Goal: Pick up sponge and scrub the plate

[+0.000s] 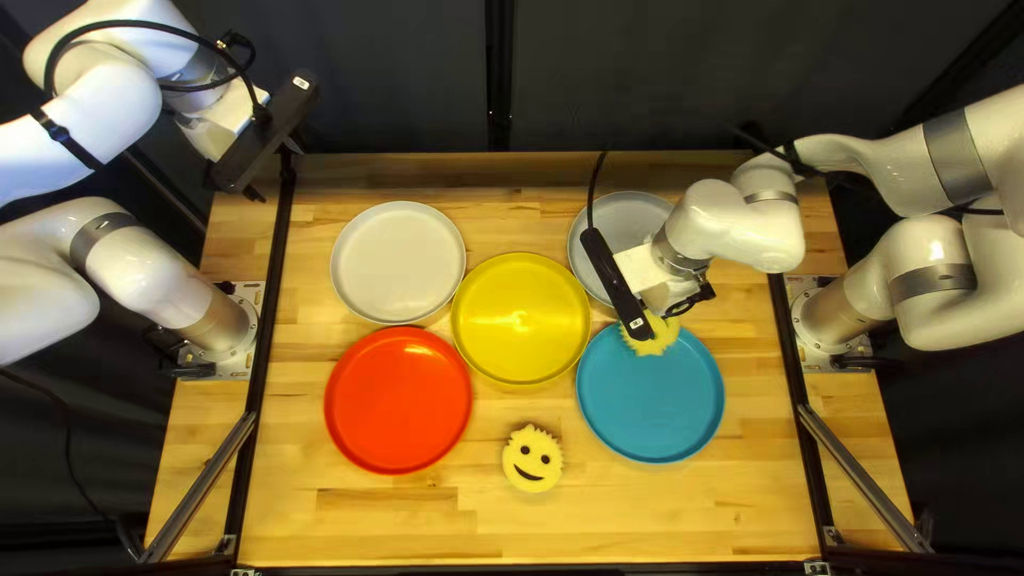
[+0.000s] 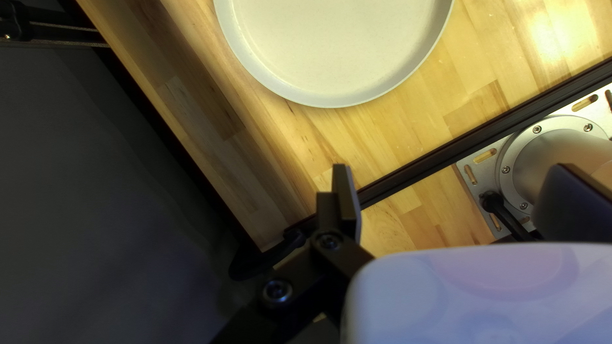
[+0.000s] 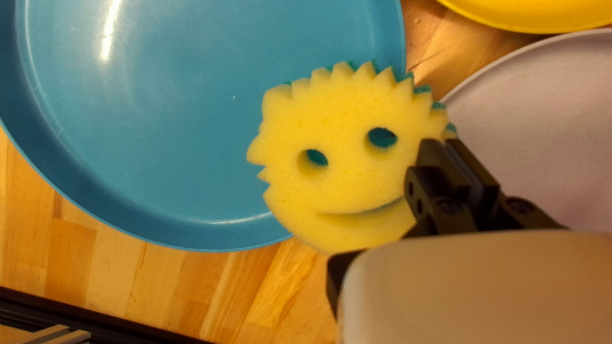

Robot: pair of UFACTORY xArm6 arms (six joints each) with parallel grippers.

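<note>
My right gripper (image 1: 676, 309) is low over the far part of the blue plate (image 1: 651, 411). In the right wrist view the gripper (image 3: 454, 156) pinches one edge of the yellow smiley sponge (image 3: 344, 185), which overlaps the plate's rim; whether it touches the plate cannot be told. A second smiley sponge (image 1: 532, 459) lies face up on the table between the red and blue plates. Beyond the table's left rail, my left gripper (image 1: 275, 169) is raised and holds nothing. Its fingers stand wide apart in the left wrist view, the gripper (image 2: 456, 204) partly hidden by its mount.
A yellow plate (image 1: 521, 318) sits mid-table, with a red plate (image 1: 398, 400) and a pale plate (image 1: 398, 262) to its left. A grey plate (image 1: 624, 229) lies partly under my right arm. Black rails (image 1: 261, 373) run along the table's sides.
</note>
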